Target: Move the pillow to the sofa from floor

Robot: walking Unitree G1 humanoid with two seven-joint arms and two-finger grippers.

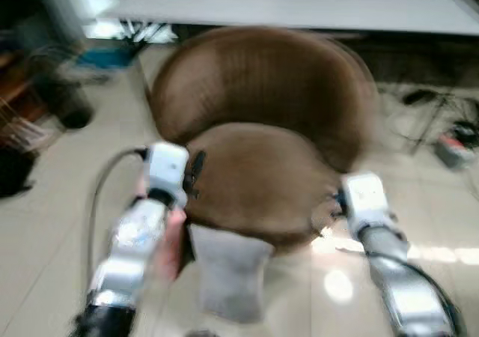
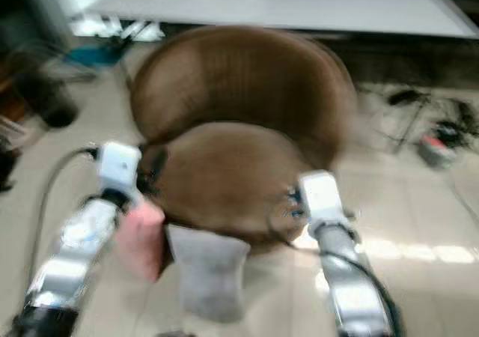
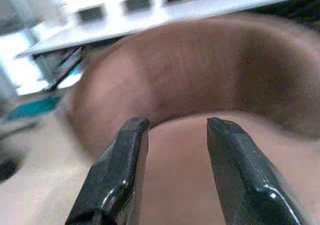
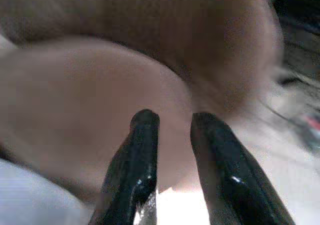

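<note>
A pale grey pillow (image 1: 228, 269) and a pink one hang low between my two forearms, just in front of the brown round sofa chair (image 1: 262, 97). What holds them up is hidden and blurred. My left gripper (image 3: 175, 127) is open, with nothing between its fingers, at the left edge of the seat cushion (image 1: 258, 176). My right gripper (image 4: 172, 117) has a narrow gap between its fingers and holds nothing. It points at the seat's right edge, with a corner of the grey pillow (image 4: 30, 195) below it.
A long white table (image 1: 299, 4) stands behind the chair. Cables and a stand (image 1: 438, 120) lie on the tiled floor to the right. Dark clutter and a basket (image 1: 22, 127) sit on the left. All views are blurred.
</note>
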